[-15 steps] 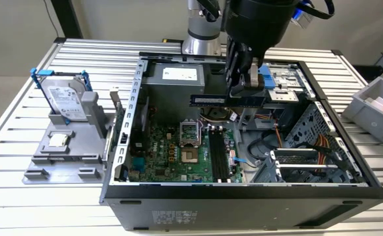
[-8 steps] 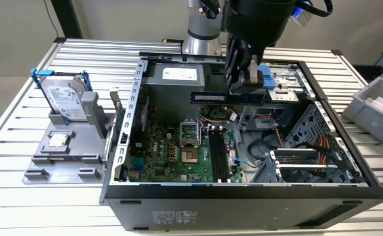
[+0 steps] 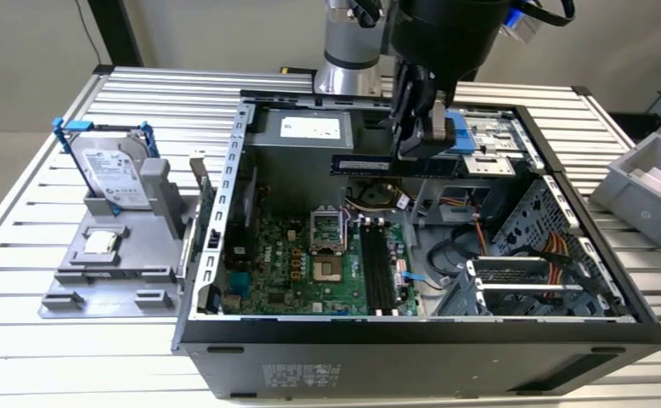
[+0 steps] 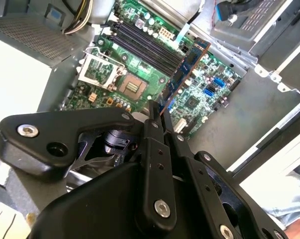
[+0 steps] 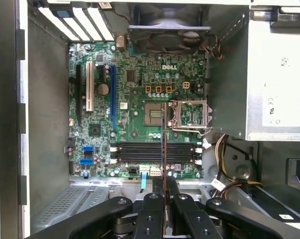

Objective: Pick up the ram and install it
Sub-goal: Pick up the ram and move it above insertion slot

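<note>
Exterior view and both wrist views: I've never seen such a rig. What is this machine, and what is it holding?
The exterior view shows a robot arm whose gripper hangs over an open computer case on a slatted table. The wrist views come from cameras on the arm, looking down into the case. The gripper is shut on the ram, a thin stick, above the motherboard and its black slots. Beside the case, a hard drive stands in a grey holder.

The ram (image 3: 359, 164) hangs above the motherboard (image 3: 296, 276) inside the case (image 3: 421, 340).
</note>
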